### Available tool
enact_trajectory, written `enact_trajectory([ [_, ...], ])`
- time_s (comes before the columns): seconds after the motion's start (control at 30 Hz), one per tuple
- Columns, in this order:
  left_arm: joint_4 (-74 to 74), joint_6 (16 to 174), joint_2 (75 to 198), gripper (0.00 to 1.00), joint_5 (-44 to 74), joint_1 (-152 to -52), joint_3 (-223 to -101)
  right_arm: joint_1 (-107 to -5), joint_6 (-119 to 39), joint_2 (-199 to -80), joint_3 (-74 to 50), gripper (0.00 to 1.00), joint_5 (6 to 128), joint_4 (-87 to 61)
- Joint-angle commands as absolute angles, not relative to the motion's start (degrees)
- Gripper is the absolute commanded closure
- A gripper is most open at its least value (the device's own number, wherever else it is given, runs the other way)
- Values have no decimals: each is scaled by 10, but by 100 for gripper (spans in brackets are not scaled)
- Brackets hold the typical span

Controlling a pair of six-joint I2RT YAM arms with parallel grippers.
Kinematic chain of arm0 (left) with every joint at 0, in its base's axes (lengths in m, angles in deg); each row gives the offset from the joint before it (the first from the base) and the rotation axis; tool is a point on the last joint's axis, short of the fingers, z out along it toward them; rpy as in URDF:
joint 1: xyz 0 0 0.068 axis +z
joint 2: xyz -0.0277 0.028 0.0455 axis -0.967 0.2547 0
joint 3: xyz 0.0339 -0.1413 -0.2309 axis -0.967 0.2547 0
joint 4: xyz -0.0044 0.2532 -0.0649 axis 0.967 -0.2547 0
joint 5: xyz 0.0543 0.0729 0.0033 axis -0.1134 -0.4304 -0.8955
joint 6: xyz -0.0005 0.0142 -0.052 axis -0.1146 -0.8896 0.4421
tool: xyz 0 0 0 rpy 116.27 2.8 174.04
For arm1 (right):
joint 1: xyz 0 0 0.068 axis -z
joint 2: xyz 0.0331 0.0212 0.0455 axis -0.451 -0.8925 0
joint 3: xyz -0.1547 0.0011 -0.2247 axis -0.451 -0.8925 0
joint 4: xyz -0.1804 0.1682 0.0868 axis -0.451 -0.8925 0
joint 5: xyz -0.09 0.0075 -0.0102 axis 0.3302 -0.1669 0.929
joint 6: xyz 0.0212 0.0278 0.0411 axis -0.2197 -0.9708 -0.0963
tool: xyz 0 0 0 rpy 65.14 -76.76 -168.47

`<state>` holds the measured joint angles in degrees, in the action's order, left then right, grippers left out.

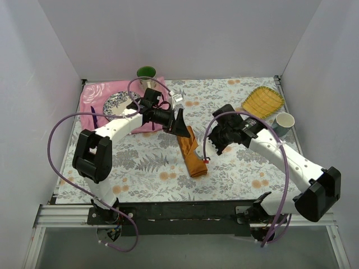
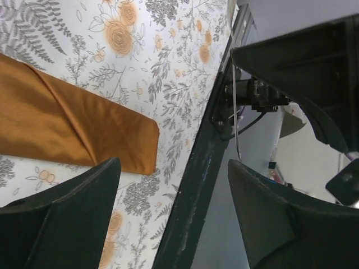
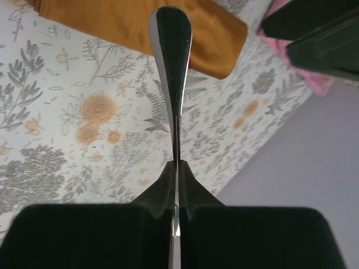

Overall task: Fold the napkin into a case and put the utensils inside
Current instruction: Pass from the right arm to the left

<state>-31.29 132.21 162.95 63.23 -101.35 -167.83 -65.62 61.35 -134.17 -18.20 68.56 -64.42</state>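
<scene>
The napkin (image 1: pixel 192 152) lies mid-table as a narrow rust-orange folded strip, the case; its near end also shows in the left wrist view (image 2: pixel 67 123). My left gripper (image 1: pixel 182 125) hovers at the strip's far end, its jaws open with only tablecloth and the table's rail between them (image 2: pixel 174 218). My right gripper (image 1: pixel 212 148) sits just right of the strip and is shut on a slim shiny metal utensil (image 3: pixel 171 61), held edge-on with its rounded tip pointing toward the orange cloth (image 3: pixel 140 22). I cannot tell which kind of utensil it is.
A pink cloth (image 1: pixel 95 101) with a patterned plate (image 1: pixel 119 103) lies at the back left, with a green cup (image 1: pixel 146 72) behind it. A yellow woven tray (image 1: pixel 262 101) and a white cup (image 1: pixel 284 122) stand at the back right. The black rail (image 1: pixel 185 210) marks the near edge.
</scene>
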Motion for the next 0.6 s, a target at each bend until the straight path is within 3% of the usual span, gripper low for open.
enact_trajectory([
  [0.0,-261,1379,1576,27,671,-1041,-1653,-694,696,-1305,-190,99,688,-583],
  [0.27,-210,1438,1569,34,684,-1096,-1620,-726,716,-1328,-150,99,683,-589],
  [0.43,-191,1449,1568,46,690,-1116,-1609,-737,731,-1304,-173,99,677,-560],
  [0.57,-177,1465,1558,48,695,-1116,-1595,-741,734,-1294,-179,99,669,-559],
])
